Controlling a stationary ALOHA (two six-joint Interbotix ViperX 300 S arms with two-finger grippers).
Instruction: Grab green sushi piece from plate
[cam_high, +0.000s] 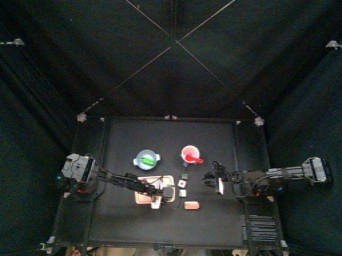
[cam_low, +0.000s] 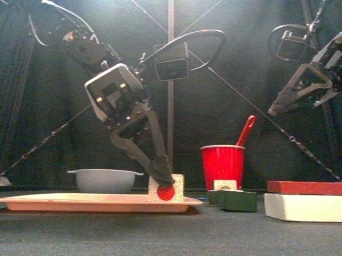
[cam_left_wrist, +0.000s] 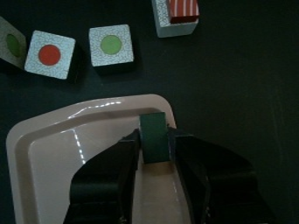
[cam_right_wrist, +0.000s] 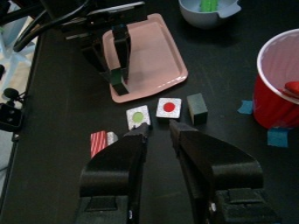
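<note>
Green block (cam_left_wrist: 153, 138) in left claw (cam_left_wrist: 156, 154)

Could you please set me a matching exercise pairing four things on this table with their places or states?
1. green sushi piece
2. red cup
3. grey bowl
4. right pincer

A. open, above the table
B. holds a red utensil
C. between the jaws of the left pincer, over the pink plate
D. holds something green

Pairs: 1-C, 2-B, 3-D, 4-A
</note>
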